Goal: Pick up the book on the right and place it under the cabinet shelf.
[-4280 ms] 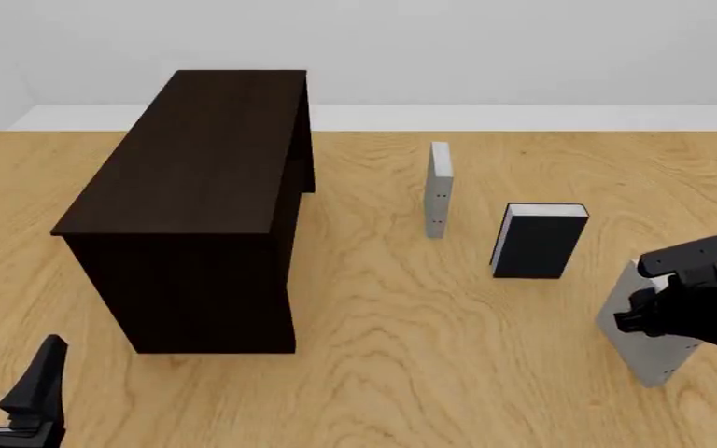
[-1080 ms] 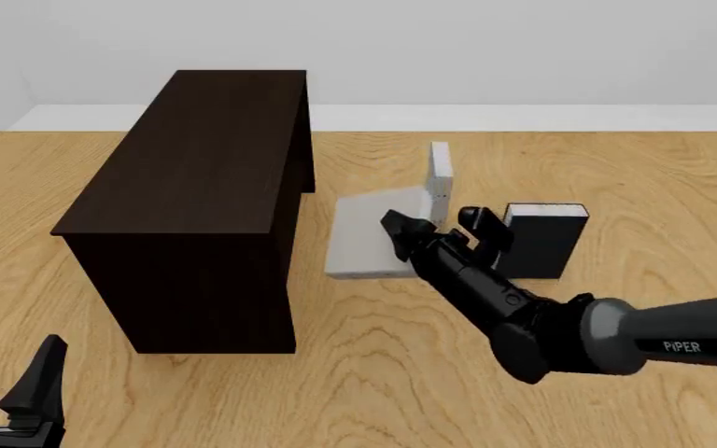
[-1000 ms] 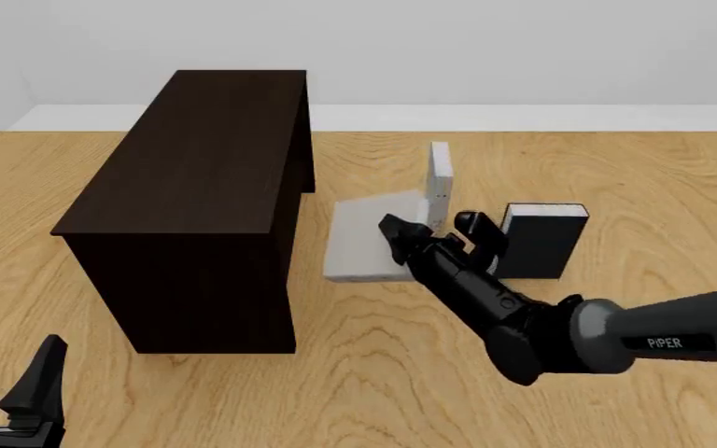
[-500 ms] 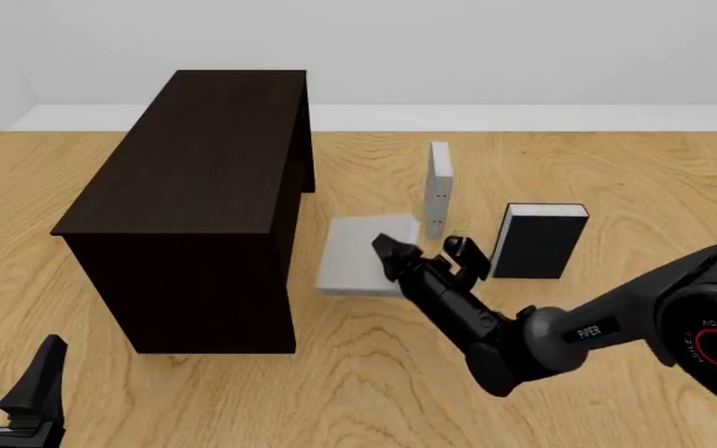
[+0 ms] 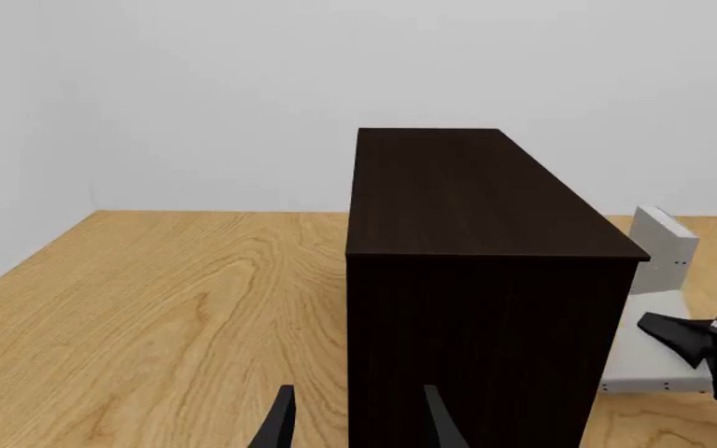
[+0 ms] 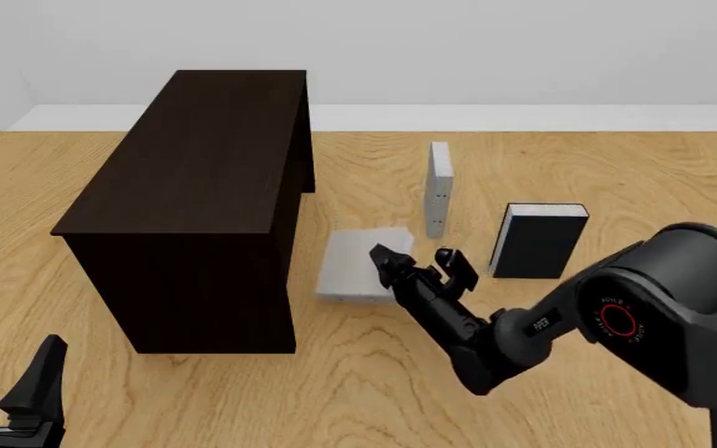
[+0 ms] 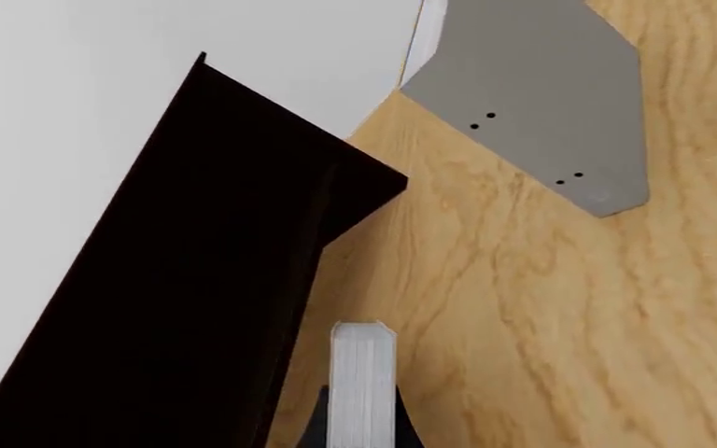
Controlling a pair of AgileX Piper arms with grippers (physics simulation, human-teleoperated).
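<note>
The light grey book (image 6: 352, 261) lies flat and low over the table, just right of the dark brown cabinet (image 6: 190, 159), by its open side. My right gripper (image 6: 386, 263) is shut on the book's right edge. In the right wrist view the book's edge (image 7: 361, 373) stands between the fingertips (image 7: 321, 431), with the cabinet (image 7: 172, 299) close ahead. The left wrist view shows the book (image 5: 652, 359) beside the cabinet (image 5: 470, 280). I cannot tell whether the book touches the table. My left gripper (image 6: 4, 392) is open and empty at the near left corner.
A thin grey-white book (image 6: 440, 191) stands upright behind the held book, also in the right wrist view (image 7: 545, 93). A black-covered book (image 6: 540, 241) stands to the right. The right arm's link (image 6: 657, 308) reaches in from the near right.
My right gripper has carried the grey book lower and slightly left, closer to the cabinet's open side. The left arm has not moved.
</note>
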